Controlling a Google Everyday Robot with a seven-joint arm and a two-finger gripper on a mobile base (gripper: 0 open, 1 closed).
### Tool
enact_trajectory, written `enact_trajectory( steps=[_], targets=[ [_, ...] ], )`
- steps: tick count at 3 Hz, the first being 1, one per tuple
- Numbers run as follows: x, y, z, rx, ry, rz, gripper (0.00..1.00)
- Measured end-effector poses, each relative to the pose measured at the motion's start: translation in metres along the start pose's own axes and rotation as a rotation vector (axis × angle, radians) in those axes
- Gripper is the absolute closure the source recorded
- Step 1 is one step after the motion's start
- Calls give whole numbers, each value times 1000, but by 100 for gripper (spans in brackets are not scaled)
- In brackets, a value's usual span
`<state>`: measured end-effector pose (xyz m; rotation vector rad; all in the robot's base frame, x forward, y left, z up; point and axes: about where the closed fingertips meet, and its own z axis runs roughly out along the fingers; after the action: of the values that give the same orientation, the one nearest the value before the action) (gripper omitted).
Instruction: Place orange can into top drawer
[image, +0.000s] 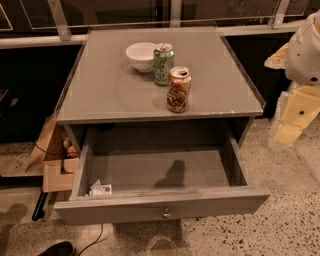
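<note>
1. Gripper. The gripper (292, 117) sits at the right edge of the view, at the end of the white arm (305, 50). It hangs beside the right side of the cabinet (125, 95), above drawer height and above the floor. It is fully open. It holds nothing visible and is well apart from both cans.

2. Item count.
- Cans: two. The orange can (178, 90) stands upright on the cabinet top, near the front edge and right of centre. The green-and-white can (163, 64) stands upright just behind it and slightly to the left.
- Bowls: one. The white bowl (141, 56) sits just left of the green-and-white can, touching or nearly touching it.
- Drawers: one.

3. Containers.
- The top drawer (160, 207) is pulled fully open toward the camera. One round metal knob (166, 215) sits at the centre of its front panel.
- Drawer contents: one small crumpled white packet (100, 189) in the front left corner. The orange can is not in the drawer.
- The bowl looks empty.
- A cardboard box (59, 172) stands on the floor against the left side of the cabinet.

4. Surface and room. The cabinet top is flat, grey and matte. The floor (280, 225) is speckled stone. One dark cable (95, 235) runs across it below the drawer front. Dark glazed panels with pale frames stand behind the cabinet.
</note>
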<state>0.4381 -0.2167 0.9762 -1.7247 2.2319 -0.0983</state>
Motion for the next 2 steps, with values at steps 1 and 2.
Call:
enact_trajectory(
  steps=[1,2],
  targets=[
    [0,0,0,1,-1,0,0],
    [-7,-11,8,21,-49,22,0]
  ],
)
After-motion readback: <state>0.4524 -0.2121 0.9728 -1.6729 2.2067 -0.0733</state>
